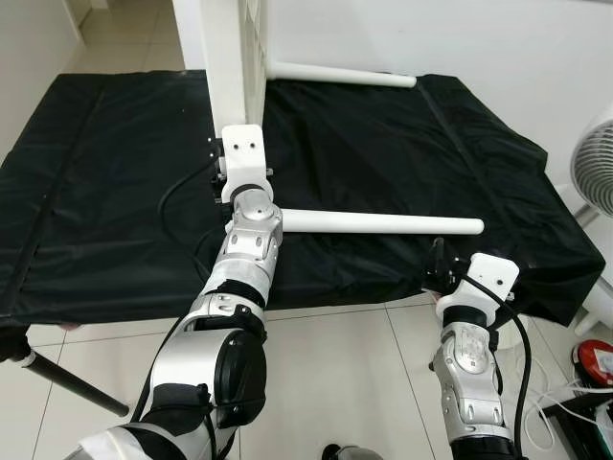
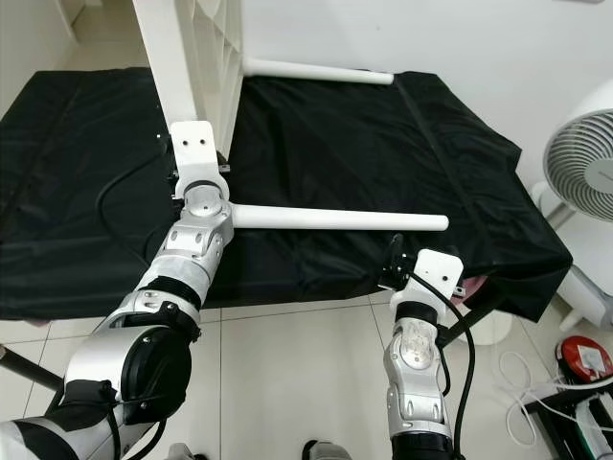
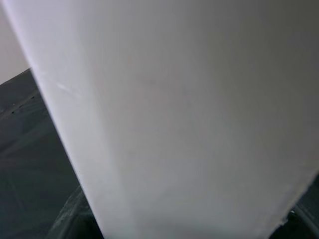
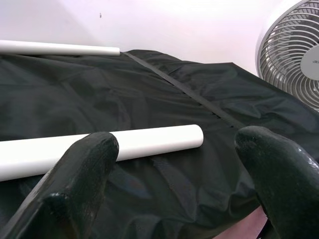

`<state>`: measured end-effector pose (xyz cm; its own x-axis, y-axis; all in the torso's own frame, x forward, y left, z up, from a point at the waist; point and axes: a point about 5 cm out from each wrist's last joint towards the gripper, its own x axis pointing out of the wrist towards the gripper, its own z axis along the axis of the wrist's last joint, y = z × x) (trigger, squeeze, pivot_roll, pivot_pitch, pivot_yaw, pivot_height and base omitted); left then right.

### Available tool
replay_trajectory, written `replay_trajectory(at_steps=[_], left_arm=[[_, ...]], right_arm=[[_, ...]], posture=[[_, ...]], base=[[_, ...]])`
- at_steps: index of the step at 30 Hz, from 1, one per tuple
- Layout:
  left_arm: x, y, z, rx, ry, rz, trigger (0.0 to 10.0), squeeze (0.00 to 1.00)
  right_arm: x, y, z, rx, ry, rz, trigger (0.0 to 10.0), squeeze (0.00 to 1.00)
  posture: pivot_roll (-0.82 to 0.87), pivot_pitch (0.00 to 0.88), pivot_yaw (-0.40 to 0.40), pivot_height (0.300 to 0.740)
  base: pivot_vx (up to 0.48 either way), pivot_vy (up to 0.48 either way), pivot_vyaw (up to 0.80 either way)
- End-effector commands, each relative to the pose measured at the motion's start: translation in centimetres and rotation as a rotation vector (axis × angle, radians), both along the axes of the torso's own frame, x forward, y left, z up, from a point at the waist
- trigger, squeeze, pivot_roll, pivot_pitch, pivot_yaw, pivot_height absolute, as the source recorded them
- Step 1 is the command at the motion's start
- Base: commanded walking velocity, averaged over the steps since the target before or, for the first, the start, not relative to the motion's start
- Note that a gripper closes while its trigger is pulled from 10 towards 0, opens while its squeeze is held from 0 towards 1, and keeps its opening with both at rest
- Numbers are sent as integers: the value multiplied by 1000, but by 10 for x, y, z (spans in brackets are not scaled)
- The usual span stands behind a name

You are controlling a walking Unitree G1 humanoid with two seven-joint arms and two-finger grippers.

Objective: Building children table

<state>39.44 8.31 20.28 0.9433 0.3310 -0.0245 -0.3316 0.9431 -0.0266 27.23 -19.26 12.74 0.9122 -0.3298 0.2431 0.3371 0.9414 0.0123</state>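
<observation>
My right gripper [image 4: 169, 164], fingers apart, sits just short of the near table leg [image 1: 383, 224]'s free end. The leg's long axis runs crosswise toward my left gripper [image 1: 239, 163] at the tabletop [image 1: 225, 57]; whether that one is clamped, I cannot tell.

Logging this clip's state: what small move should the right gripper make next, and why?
Probably ease forward and close on the near table leg. The right gripper hangs open just short of its free end, while the left gripper is up against the white tabletop.

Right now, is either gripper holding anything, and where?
Right gripper is open, holding nothing. Left gripper is against the upended white plastic table top, at its lower edge; an actual grip cannot be confirmed.
</observation>
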Motion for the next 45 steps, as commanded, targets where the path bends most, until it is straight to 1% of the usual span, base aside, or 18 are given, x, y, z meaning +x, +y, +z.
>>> replay_trajectory(at_steps=[1,9,10,14,15,16,17,18,22,24,29,35,37,38,39,40,42,45], left_arm=[[-22,-35,-4,-84,58,319,0,0],[-22,-31,0,-90,34,329,0,0],[-22,-28,2,-85,15,329,2824,0],[-21,-25,4,-89,-3,324,3255,0],[-20,-20,7,-77,-26,316,5843,0],[-20,-20,7,-77,-26,316,5843,0],[-19,-11,12,-50,-61,330,8588,0],[-19,-3,16,-21,-99,340,10000,0],[-22,11,22,27,-154,348,10000,0],[-22,11,22,27,-154,348,10000,0],[-33,27,24,88,-213,327,10000,0],[-40,35,23,113,-239,296,10000,0],[-47,39,22,110,-279,219,10000,0],[-47,39,22,110,-279,219,10000,0],[-51,40,23,116,-323,149,10000,0],[-51,40,23,116,-323,149,10000,0],[-58,44,22,125,-372,26,10000,0],[-63,45,22,136,-401,-25,10000,0]], right_arm=[[-1,1,-2,5,14,0,10000,0],[0,1,-2,5,15,6,10000,0],[0,1,-2,4,16,8,10000,0],[1,1,-2,4,17,9,10000,0],[1,2,-3,3,18,11,10000,0],[1,2,-3,3,18,11,10000,0],[1,2,-3,3,20,13,10000,0],[2,3,-3,3,20,16,10000,0],[4,4,-3,2,22,22,10000,0],[4,4,-3,2,22,22,10000,0],[7,4,-2,0,19,32,10000,0],[9,5,-1,-2,18,41,10000,0],[11,6,-1,-5,17,50,10000,0],[11,6,-1,-5,17,50,10000,0],[12,6,0,-6,17,54,10000,0],[12,6,0,-6,17,54,10000,0],[14,7,0,-9,16,62,10000,0],[15,7,1,-11,13,66,10000,0]], posture=[[-131,65,-7,740],[-120,66,-14,740],[-117,65,-15,740],[-112,66,-17,740],[-109,65,-18,740],[-109,65,-18,740],[-99,64,-20,740],[-94,62,-22,740],[-87,60,-26,740],[-87,60,-26,740],[-73,60,-40,740],[-68,60,-48,740],[-64,60,-54,740],[-64,60,-54,740],[-58,60,-59,740],[-58,60,-59,740],[-53,60,-68,740],[-50,61,-69,740]], base=[[0,0,0],[0,0,0],[0,0,0],[0,0,0],[0,0,0],[0,0,0],[0,0,0],[0,0,0],[0,0,0],[0,0,0],[0,0,0],[0,0,0],[0,0,0],[0,0,0],[0,0,0],[0,0,0],[0,0,0],[0,0,0]])
